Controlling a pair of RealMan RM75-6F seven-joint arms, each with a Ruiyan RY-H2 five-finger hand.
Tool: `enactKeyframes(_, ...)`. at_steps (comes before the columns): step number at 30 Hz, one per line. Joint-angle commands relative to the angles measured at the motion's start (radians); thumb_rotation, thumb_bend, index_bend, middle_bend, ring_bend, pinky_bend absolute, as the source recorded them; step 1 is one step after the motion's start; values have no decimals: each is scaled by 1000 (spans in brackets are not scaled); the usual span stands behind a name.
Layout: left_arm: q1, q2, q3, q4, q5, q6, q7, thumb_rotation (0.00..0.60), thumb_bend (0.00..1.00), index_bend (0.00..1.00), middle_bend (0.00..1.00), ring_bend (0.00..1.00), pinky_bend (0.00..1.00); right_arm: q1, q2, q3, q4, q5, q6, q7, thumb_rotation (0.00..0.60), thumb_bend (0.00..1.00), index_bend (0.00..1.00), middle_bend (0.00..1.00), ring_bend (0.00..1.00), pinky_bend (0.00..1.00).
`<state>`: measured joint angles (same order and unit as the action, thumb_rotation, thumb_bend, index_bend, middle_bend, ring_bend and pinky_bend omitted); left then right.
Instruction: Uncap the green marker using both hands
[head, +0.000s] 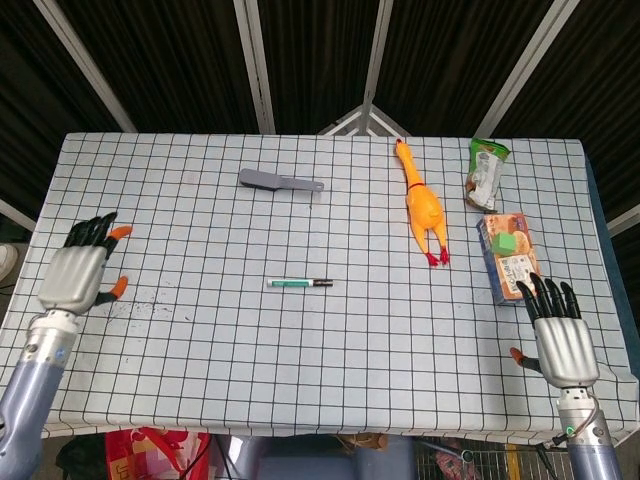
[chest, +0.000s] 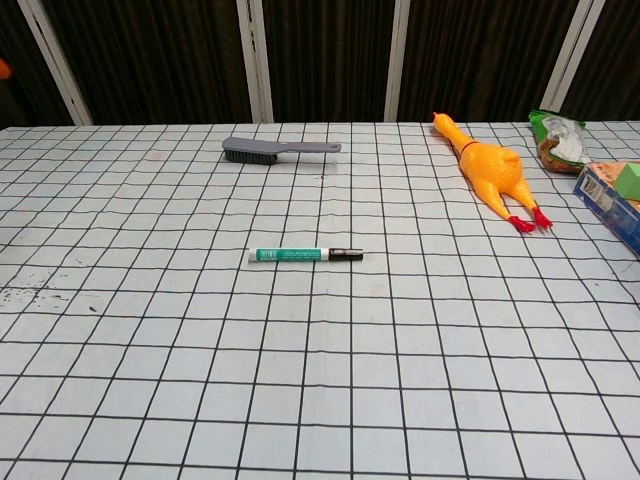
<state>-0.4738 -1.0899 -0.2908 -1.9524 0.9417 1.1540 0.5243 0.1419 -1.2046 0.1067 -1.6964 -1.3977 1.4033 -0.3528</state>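
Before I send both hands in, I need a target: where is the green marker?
The green marker lies flat near the table's middle in both views, below the grey brush and left of the rubber chicken, untouched.

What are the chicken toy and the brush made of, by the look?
Chicken toy: likely rubber or soft vinyl, with a smooth orange skin, slight sheen and moulded red feet. Brush: probably matte grey plastic, handle and head in one piece; bristle material too small to tell.

Print on green marker (chest: 290, 255), box (head: 510, 258), snack bag (head: 486, 172): too small, perhaps blurred; unreadable.
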Motion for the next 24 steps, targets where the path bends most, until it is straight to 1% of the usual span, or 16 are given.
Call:
enactKeyframes(1, -107, -126, -64, 82, -102, -34, 16, 600, 483, 208, 0, 0, 0, 9, -5, 6, 1, 15, -10, -12, 600, 109, 120, 0, 45, 36)
enactKeyframes(3, -151, -172, -73, 114, -156, -52, 31, 600, 483, 215, 0, 0, 0, 14, -8, 10, 3, 29, -19, -24, 600, 110, 120, 0, 45, 36)
enactKeyframes(6, -220, -224, -73, 141, -251, -74, 90, 600, 478, 234, 0, 0, 0, 24, -12, 15, 7, 52, -36, -37, 600, 110, 120, 0, 45, 36)
enactKeyframes(10, -301, -278, -72, 143, -362, -48, 191, 600, 472, 300, 0, 0, 0, 37, -20, 21, 15, 74, -55, -47, 600, 110, 120, 0, 45, 36)
enactKeyframes(15, -406, -334, -94, 123, -535, -32, 278, 600, 472, 353, 0, 0, 0, 53, -30, 24, 20, 84, -68, -58, 600, 109, 120, 0, 45, 36)
enactKeyframes(19, -490, -380, -97, 138, -620, -15, 358, 600, 472, 365, 0, 0, 0, 56, -31, 22, 20, 89, -69, -67, 600, 110, 120, 0, 45, 36)
enactKeyframes(22, -567, -443, -86, 184, -693, 7, 431, 600, 473, 362, 0, 0, 0, 55, -30, 21, 22, 97, -68, -66, 600, 109, 120, 0, 45, 36)
enactKeyframes(24, -598, -483, -81, 219, -717, 17, 452, 600, 478, 367, 0, 0, 0, 54, -31, 19, 28, 103, -69, -63, 600, 110, 120, 0, 45, 36)
